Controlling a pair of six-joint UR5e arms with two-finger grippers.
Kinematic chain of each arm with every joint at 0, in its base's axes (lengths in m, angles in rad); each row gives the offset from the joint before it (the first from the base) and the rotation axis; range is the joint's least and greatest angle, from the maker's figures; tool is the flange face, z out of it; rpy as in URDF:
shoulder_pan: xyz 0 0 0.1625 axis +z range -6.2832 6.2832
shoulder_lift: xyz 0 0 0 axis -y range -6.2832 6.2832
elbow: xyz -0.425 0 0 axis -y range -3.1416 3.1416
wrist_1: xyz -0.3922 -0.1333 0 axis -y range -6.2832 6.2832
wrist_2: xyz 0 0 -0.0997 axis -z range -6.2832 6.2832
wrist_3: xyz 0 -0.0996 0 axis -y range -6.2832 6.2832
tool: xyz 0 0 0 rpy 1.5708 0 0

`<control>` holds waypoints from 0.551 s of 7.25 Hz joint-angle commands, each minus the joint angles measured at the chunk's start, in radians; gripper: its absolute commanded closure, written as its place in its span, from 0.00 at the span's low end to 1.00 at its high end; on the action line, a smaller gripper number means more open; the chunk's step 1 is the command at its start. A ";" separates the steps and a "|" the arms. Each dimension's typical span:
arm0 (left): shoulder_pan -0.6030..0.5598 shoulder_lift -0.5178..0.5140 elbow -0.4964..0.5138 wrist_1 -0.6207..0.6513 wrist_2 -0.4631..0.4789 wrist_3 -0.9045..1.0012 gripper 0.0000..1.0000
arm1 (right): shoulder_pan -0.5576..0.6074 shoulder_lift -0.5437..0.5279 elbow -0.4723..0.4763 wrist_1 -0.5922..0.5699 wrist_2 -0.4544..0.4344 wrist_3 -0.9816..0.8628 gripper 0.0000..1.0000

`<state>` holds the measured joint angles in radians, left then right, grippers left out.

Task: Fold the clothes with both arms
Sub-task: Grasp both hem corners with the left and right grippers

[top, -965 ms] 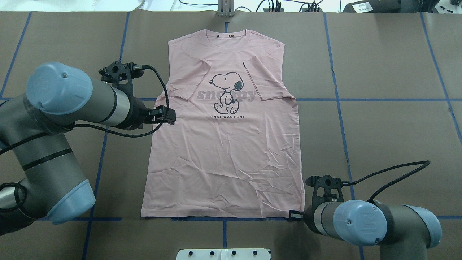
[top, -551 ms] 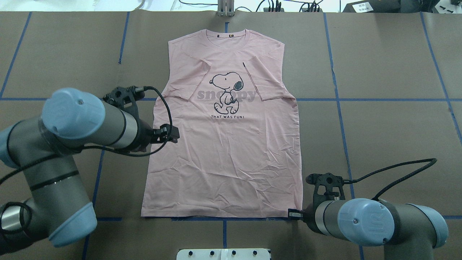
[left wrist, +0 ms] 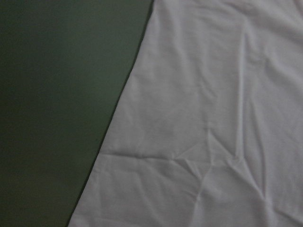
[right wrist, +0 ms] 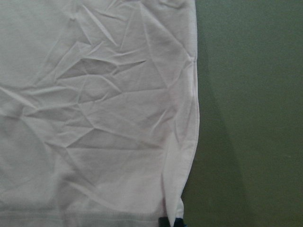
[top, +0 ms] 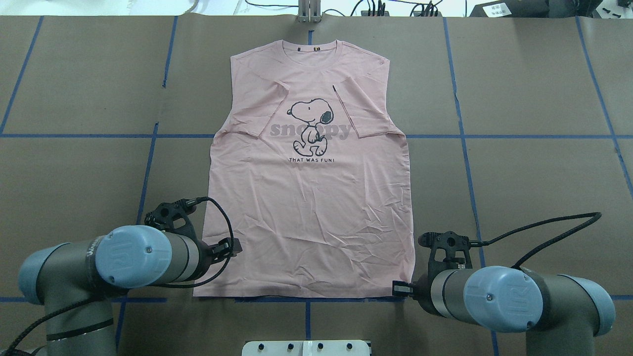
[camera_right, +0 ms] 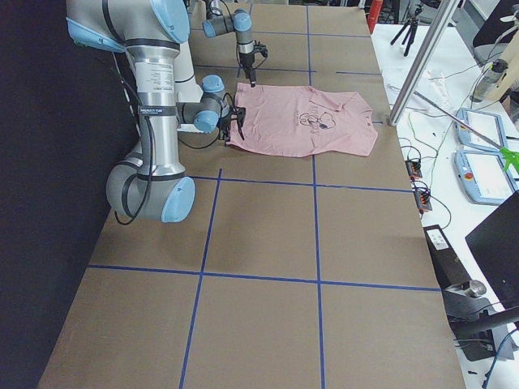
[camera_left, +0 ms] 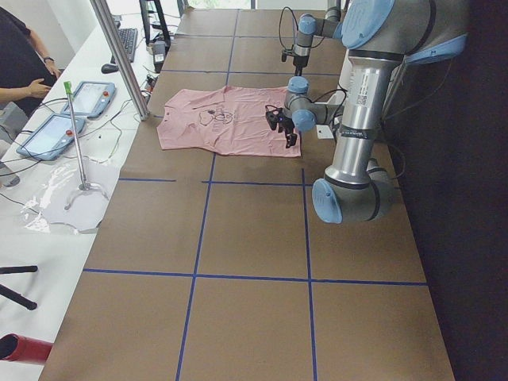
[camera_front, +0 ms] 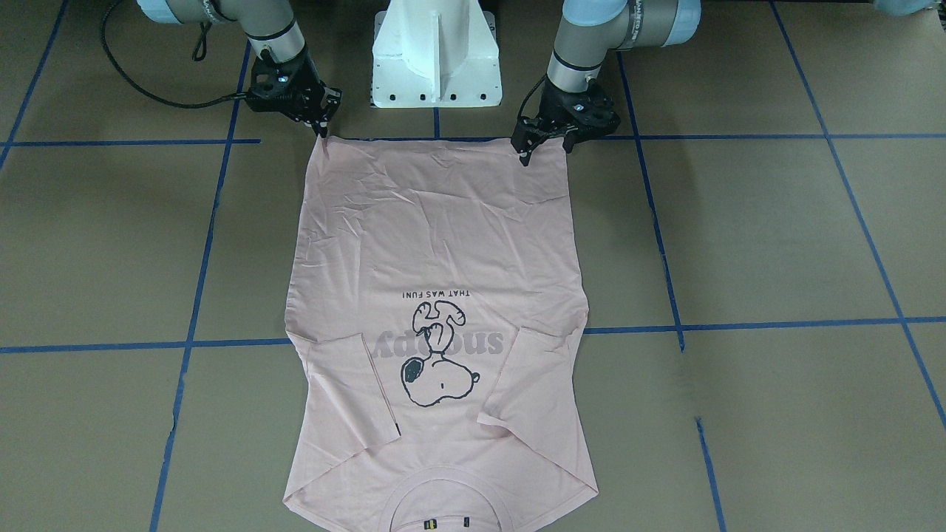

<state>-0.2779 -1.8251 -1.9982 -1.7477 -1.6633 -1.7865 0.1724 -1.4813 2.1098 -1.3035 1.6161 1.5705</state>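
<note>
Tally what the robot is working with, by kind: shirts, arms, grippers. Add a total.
Pink T-shirt: 1
Robot arms: 2 (left arm, right arm)
Grippers: 2 (left gripper, right gripper)
Total: 5

A robotics lab: table [top: 534, 89] gridded with blue tape [top: 519, 136], teach pendants [camera_left: 89, 98] on a white side bench [camera_left: 55, 262].

T-shirt [camera_front: 436, 244] collar: cut off by front view's bottom edge | right gripper [camera_front: 323, 133]: too small, grip on hem corner unclear | left wrist view: blurred
</note>
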 commanded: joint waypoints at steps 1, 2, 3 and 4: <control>0.051 0.033 -0.001 0.000 0.025 -0.043 0.00 | 0.001 0.003 -0.001 0.001 0.001 -0.001 1.00; 0.068 0.043 0.002 0.017 0.026 -0.062 0.00 | 0.001 0.003 -0.001 0.001 0.001 0.000 1.00; 0.075 0.043 0.001 0.028 0.026 -0.067 0.01 | 0.001 0.003 -0.002 0.001 0.001 -0.001 1.00; 0.075 0.043 0.001 0.030 0.026 -0.070 0.03 | 0.001 0.003 -0.002 0.001 0.001 0.000 1.00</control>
<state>-0.2082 -1.7842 -1.9973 -1.7248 -1.6375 -1.8493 0.1733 -1.4788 2.1082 -1.3024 1.6168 1.5700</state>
